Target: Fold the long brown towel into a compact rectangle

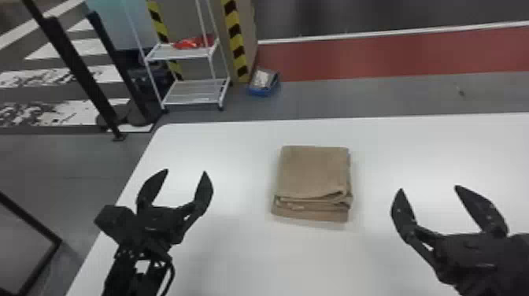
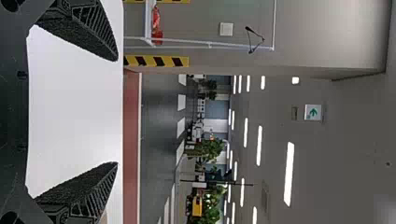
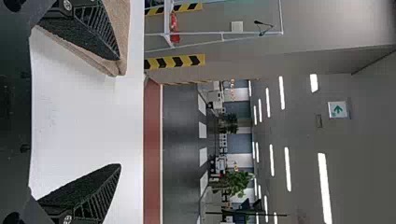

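Note:
In the head view the brown towel [image 1: 313, 172] lies on the white table as a thick, nearly rectangular stack of layers, its near-side edges slightly uneven. My left gripper [image 1: 185, 171] stands open to the left of it, apart from the cloth. To its right is my right gripper [image 1: 429, 188], also open and not touching it. The left wrist view has my left gripper [image 2: 116, 112] with its fingers wide apart and nothing between them. In the right wrist view, part of the towel [image 3: 120, 32] shows behind one finger of my right gripper [image 3: 120, 112], whose fingers are spread.
The white table [image 1: 393, 137] has its left edge running beneath my left arm. Beyond its far edge stand a white wire shelf [image 1: 193, 92] and a blue bin [image 1: 263, 82] on the floor. Black posts [image 1: 78, 71] rise at the far left.

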